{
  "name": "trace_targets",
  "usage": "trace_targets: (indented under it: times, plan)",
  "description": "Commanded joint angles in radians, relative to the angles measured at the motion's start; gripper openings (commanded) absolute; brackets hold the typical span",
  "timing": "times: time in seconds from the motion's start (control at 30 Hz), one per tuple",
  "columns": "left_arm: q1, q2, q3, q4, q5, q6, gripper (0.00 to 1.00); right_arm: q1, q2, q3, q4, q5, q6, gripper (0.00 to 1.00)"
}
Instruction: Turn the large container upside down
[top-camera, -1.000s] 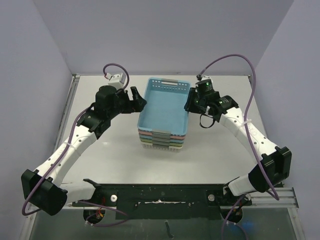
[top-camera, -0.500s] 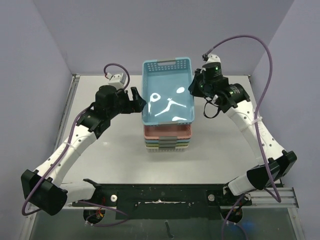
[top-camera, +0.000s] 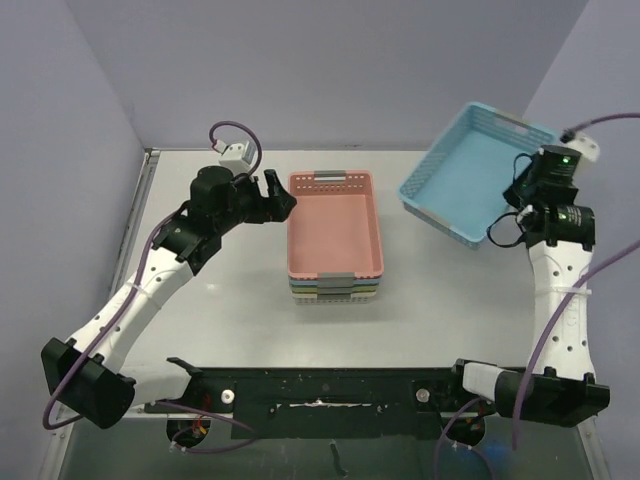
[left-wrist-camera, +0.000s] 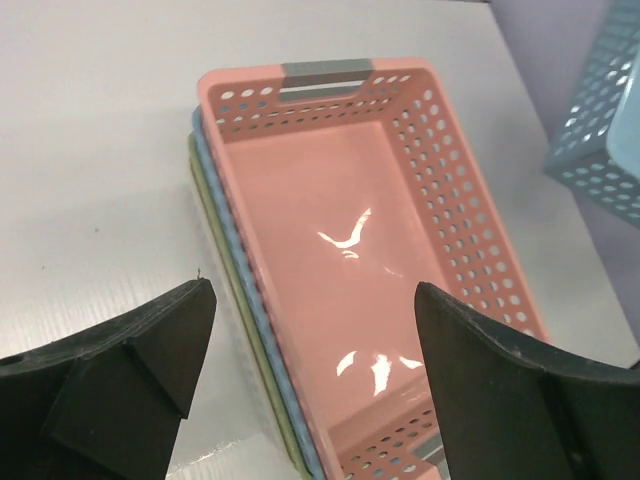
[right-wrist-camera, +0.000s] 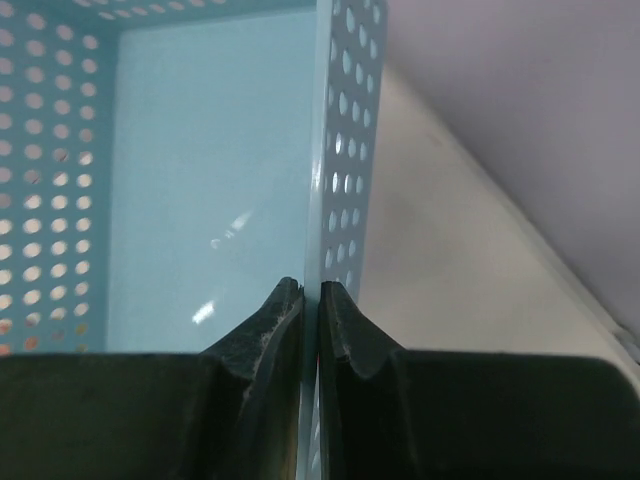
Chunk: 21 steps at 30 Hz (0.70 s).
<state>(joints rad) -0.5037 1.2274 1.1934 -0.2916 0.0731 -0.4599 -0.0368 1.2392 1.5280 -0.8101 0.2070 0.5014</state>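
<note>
Right pincer (right-wrist-camera: 310, 290) is clamped tight on one perforated long wall of the large blue container (right-wrist-camera: 200, 200), wall edge sandwiched between both fingers, basket interior on the left-finger side. Top view: container (top-camera: 470, 180) hangs off the right pincer (top-camera: 515, 195), tilted, open side still facing up, raised off the table (top-camera: 220, 300). Left pincer (left-wrist-camera: 310, 300) has jaws spread wide, gripping nothing; the pink basket (left-wrist-camera: 340, 200) sits just ahead of and below its fingers, topping the stack (top-camera: 335, 290). Blue container is well apart from the left pincer (top-camera: 278, 195).
</note>
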Motion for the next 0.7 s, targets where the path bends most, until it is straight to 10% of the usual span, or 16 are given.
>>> trace_targets:
  times: [0.0, 0.67]
  plan:
    - [0.006, 0.032, 0.019, -0.039, -0.056, 0.029, 0.81, -0.138, -0.118, -0.057, 0.037, 0.033, -0.027, 0.00]
    - [-0.207, 0.310, 0.152, 0.022, -0.065, -0.030, 0.80, -0.186, -0.097, -0.229, 0.027, 0.114, -0.042, 0.00]
